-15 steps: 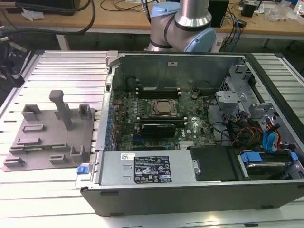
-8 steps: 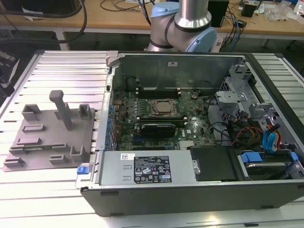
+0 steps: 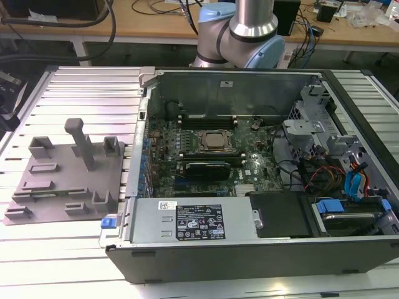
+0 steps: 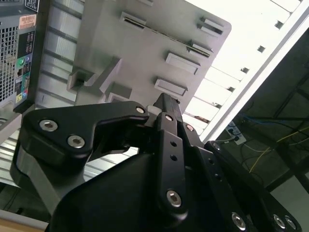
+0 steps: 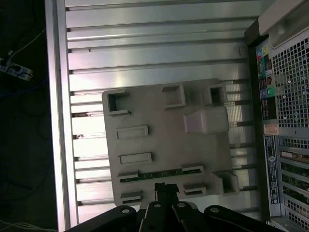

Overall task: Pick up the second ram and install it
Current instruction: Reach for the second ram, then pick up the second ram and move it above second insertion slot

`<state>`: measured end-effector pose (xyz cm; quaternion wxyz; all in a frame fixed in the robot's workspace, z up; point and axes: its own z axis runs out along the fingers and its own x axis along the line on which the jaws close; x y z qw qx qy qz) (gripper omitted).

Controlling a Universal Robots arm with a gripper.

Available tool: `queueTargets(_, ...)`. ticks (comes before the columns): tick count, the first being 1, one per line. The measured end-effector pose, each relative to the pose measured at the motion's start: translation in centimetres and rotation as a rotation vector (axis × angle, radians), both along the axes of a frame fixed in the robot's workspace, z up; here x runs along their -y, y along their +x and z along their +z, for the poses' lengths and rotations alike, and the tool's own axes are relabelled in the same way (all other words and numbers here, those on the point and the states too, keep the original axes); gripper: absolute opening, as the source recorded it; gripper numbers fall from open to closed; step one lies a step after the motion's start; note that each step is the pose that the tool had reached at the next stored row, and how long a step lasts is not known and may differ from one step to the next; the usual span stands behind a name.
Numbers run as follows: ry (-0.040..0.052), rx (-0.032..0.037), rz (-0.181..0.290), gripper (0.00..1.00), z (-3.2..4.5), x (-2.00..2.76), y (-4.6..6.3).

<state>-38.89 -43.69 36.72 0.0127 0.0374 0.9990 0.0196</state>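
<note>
scene: open computer case (image 3: 206,227) lying on a slatted metal table (image 3: 87,93), with a grey fixture tray (image 3: 59,180) just beside it on the exterior view's left; the arm's base (image 3: 240,31) stands behind the case.
second ram (image 5: 159,174): in the first wrist view, a thin dark-green stick standing on its long edge in one of the tray's slots, between two raised end blocks; not yet lifted.
gripper (image 5: 166,186): above the tray, apart from it; in the first wrist view the black fingertips (image 5: 161,187) sit close to the stick's middle, though the height over it cannot be judged.
jaws: drawn narrow, the tips close together in both wrist views, with nothing seen between them.
board: green motherboard (image 3: 249,168) in the case floor, with the silver processor (image 3: 215,142) near its centre; which memory slot is free cannot be told.
task state: judged to be at the approach to the pick, with no contact yet.
handling, judged: light and stiff, but thin and brittle under twisting; chips and edge contacts are easily damaged; smooth faces may slip in a loose pinch.
grip, judged: pinch across the two flat faces near the middle of the upper long edge, squarely, so the stick stays upright and level; keep off the lower contact edge and the ends held by the tray's blocks.
</note>
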Motion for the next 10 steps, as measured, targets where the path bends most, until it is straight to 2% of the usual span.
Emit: queueTargets(10,0.0,0.0,0.0,0.08,0.0,0.0,0.02)
